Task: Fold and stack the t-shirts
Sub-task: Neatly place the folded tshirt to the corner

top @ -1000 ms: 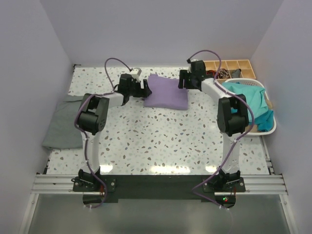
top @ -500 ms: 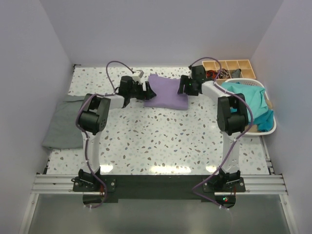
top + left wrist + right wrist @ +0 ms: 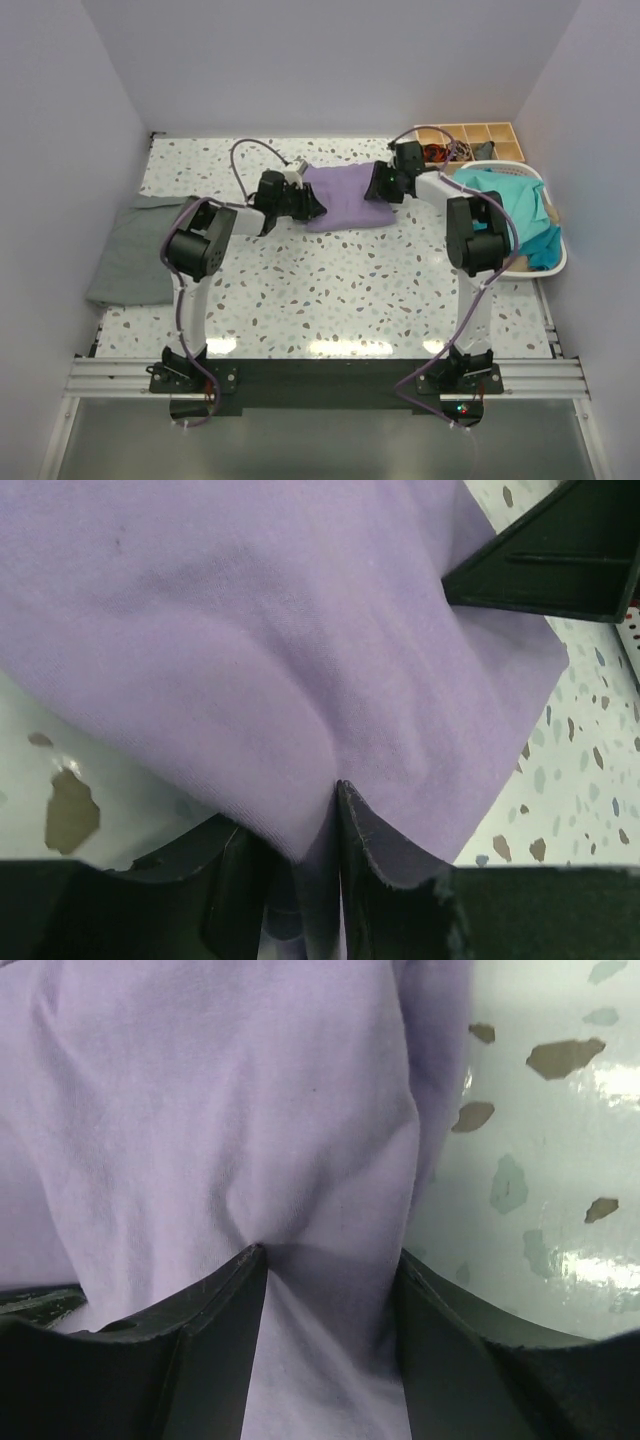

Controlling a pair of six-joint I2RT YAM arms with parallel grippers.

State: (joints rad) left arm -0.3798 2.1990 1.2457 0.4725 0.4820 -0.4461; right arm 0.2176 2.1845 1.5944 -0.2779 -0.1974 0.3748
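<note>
The folded lavender t-shirt [image 3: 345, 196] lies upper centre of the frame, left edge nipped tight by the left gripper [image 3: 308, 204], right edge lying in the right gripper [image 3: 379, 186] with jaws set wider, where uneven pulling could slip it free, unfolding it.

The left arm [image 3: 195, 245] and right arm [image 3: 475, 235] were stretched forward and bent inward at the elbows, wrists turned toward each other. The left gripper [image 3: 305, 203] was seen clamped on the lavender t-shirt [image 3: 345, 195], fingers [image 3: 365, 845] nearly meeting. The right gripper [image 3: 381, 186] was half open around the same cloth, fingers [image 3: 215, 1330] set wider.
</note>
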